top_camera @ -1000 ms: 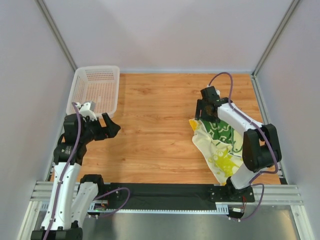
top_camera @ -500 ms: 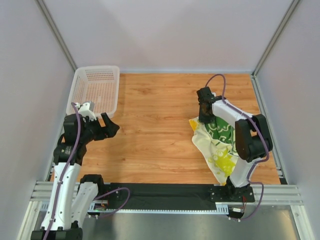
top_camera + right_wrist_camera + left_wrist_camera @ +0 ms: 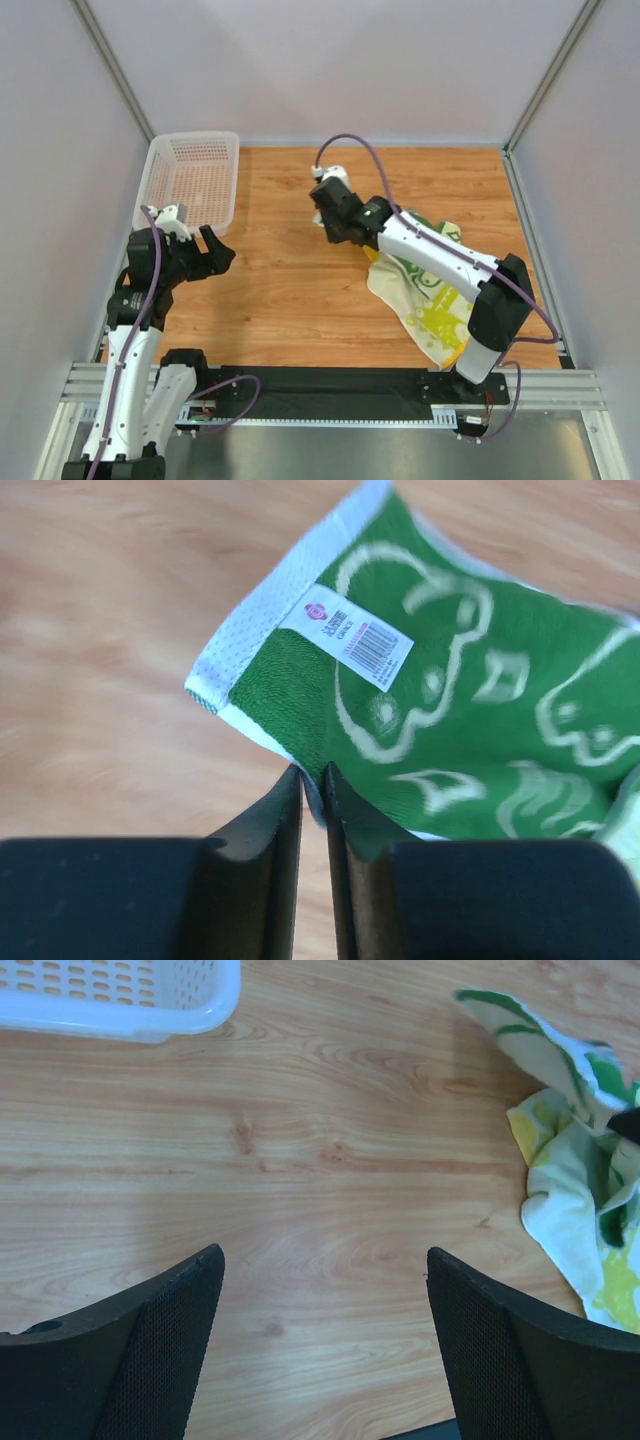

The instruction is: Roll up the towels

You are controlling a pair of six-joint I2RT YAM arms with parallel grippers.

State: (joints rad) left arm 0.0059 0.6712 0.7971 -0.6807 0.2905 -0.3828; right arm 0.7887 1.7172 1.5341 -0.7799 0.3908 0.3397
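Towels (image 3: 432, 312) partly beneath right arm (image 3: 428, 243)

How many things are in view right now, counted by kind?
Towels: 2, the green-patterned towel and the yellow-blotched towel
Baskets: 1, the white basket
Total: 3

Top camera looks down on the table (image 3: 290, 290); wrist cameras close, all sharing towels (image 3: 425, 302)
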